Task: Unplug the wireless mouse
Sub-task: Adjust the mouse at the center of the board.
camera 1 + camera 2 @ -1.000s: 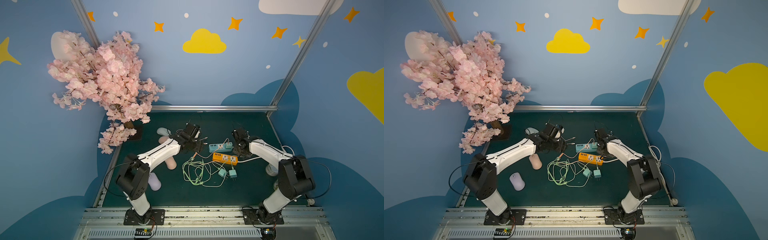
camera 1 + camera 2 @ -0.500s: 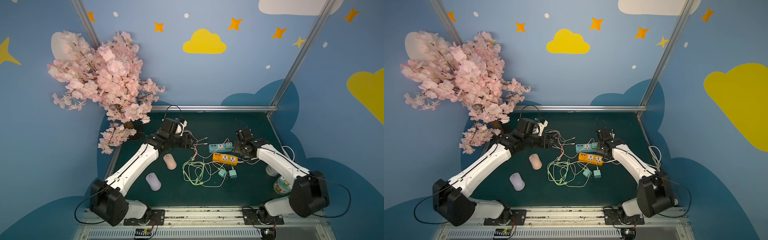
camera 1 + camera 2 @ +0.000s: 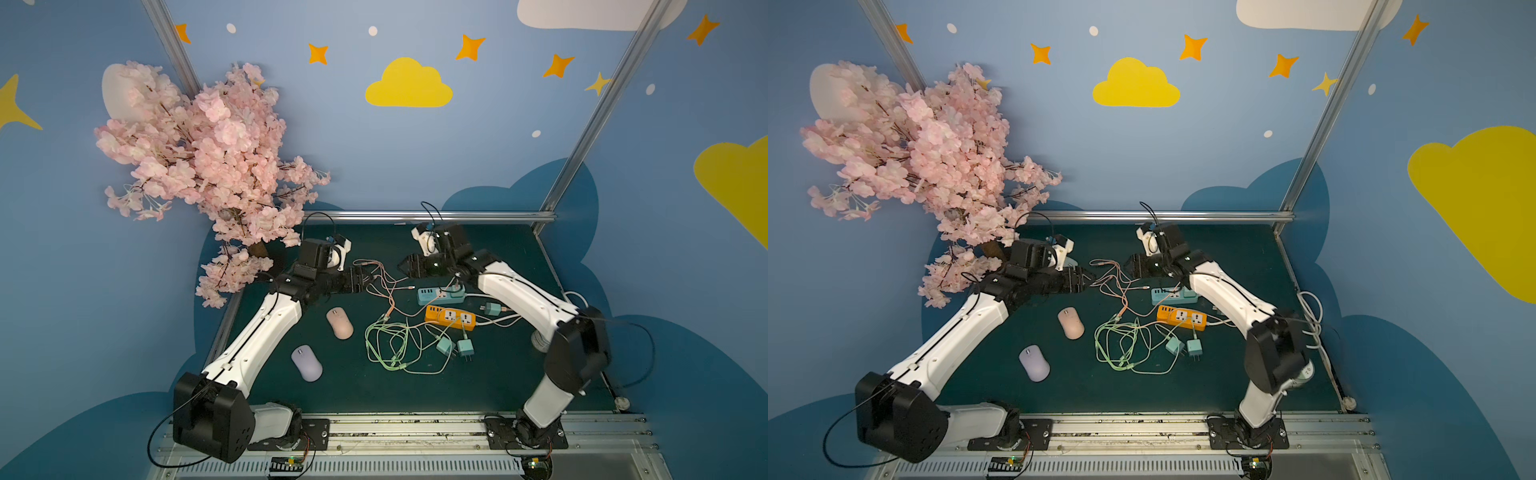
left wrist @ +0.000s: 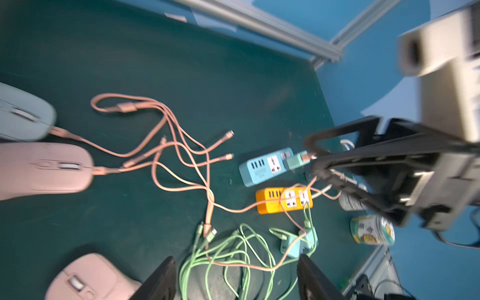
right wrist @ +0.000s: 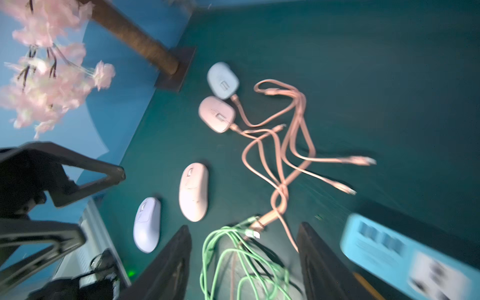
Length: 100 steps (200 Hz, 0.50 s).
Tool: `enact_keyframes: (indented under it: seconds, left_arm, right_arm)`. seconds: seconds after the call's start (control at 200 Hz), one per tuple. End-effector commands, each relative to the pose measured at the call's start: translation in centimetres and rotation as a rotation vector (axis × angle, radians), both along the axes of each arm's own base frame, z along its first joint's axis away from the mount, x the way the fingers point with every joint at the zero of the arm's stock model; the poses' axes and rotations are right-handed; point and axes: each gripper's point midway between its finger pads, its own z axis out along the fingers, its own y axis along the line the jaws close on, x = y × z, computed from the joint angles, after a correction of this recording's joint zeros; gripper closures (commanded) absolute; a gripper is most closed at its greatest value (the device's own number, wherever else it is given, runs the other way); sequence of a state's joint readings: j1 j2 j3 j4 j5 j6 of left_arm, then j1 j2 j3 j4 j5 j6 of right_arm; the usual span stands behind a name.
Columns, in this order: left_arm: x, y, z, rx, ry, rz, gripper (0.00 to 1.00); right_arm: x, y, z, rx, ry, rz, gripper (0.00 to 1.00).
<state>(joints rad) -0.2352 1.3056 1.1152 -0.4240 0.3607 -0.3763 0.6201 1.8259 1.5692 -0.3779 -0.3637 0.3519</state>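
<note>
As left gripper (image 3: 366, 279) and right gripper (image 3: 402, 266) both hang open, empty, pink cable (image 4: 124, 106) loops between them, a close here may snag the wrong branch.

Blue mouse (image 4: 24, 114), plugged pink mouse (image 4: 44, 168): both cut off at left wrist view's edge

No text can be read: the print on the can (image 4: 372, 230) and the blue power strip (image 4: 262, 167) is blurred.
</note>
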Motion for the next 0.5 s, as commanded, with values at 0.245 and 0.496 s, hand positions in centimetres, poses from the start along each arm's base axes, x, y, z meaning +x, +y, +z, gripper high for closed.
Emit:
enact_keyframes:
  seconds: [0.245, 0.496]
  left_arm:
    - [1.6, 3.4, 1.1, -0.09, -0.024, 0.086, 0.28]
    - [1.5, 2.6, 0.9, -0.139, -0.005, 0.053, 0.29]
  right_arm:
    - [0.3, 7.5, -7.5, -0.079, 0.147, 0.315, 0.46]
    - [1.6, 10.0, -10.8, -0.092, 0.057, 0.485, 0.47]
